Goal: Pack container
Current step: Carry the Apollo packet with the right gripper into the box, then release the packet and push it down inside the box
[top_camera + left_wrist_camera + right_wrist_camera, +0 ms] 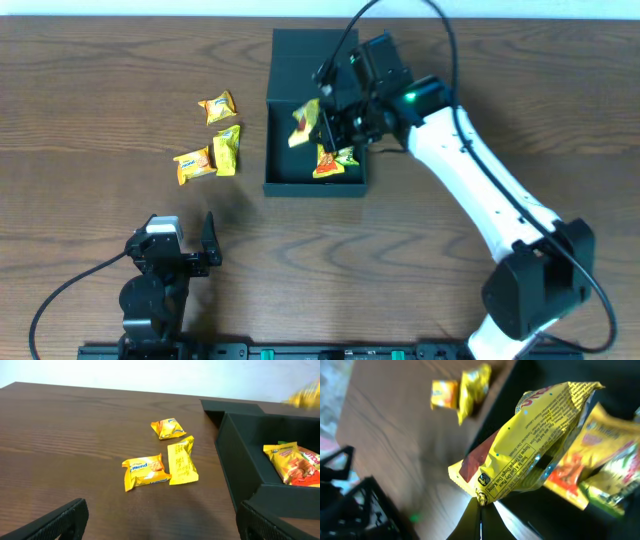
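The container (315,186) is a dark square box with its flap lid folded back, standing at mid-table. My right gripper (326,126) hovers over the box's left part, shut on the edge of a yellow candy packet (304,123) that dangles from the fingertips (481,502). The held packet (535,445) hangs above the box floor (580,520). A yellow-red packet and a green one lie inside at the front right. Three more packets (217,106) (228,148) (192,164) lie on the table left of the box. My left gripper (182,230) rests open and empty near the front edge.
In the left wrist view the loose packets (168,428) (182,460) (146,471) lie ahead of my left gripper (162,515), with the box wall (240,460) to the right. Bare wooden table surrounds them. Black cables loop beside the arms.
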Action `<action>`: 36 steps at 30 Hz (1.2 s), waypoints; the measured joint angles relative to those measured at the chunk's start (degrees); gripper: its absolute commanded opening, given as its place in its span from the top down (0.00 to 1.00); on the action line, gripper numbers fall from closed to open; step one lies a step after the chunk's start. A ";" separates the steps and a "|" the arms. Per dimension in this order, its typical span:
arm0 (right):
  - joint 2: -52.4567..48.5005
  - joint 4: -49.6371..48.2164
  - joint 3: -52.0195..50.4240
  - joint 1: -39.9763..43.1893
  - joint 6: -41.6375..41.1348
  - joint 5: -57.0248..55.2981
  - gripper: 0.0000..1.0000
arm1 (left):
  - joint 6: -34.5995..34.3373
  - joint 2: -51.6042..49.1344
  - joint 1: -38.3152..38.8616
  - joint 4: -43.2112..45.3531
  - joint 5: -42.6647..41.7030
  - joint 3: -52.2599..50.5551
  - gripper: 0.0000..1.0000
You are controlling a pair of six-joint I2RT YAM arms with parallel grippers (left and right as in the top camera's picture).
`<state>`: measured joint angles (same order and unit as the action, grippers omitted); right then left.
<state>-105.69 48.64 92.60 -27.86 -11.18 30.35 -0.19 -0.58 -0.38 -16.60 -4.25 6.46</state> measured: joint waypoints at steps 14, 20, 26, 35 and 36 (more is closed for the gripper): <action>-0.92 -15.13 -11.89 -0.42 -1.27 2.62 0.98 | 0.00 0.00 0.00 0.00 0.00 0.00 0.04; -5.16 -17.14 -11.89 -0.87 -3.50 -1.07 0.99 | 0.00 0.00 0.00 0.00 0.00 0.00 0.04; -10.71 -17.97 -11.96 -0.87 -5.38 -1.62 0.98 | 0.00 0.00 0.00 0.00 0.00 0.00 0.04; -12.04 -17.86 -11.98 -0.87 -8.37 -3.08 0.98 | 0.00 0.00 0.00 0.00 0.00 0.00 0.05; -12.04 -17.86 -11.98 -0.87 -8.81 -3.43 0.99 | 0.02 0.00 0.00 0.00 0.00 0.00 0.04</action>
<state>-117.73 30.79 80.62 -28.73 -19.99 26.92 -0.16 -0.58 -0.38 -16.60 -4.25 6.46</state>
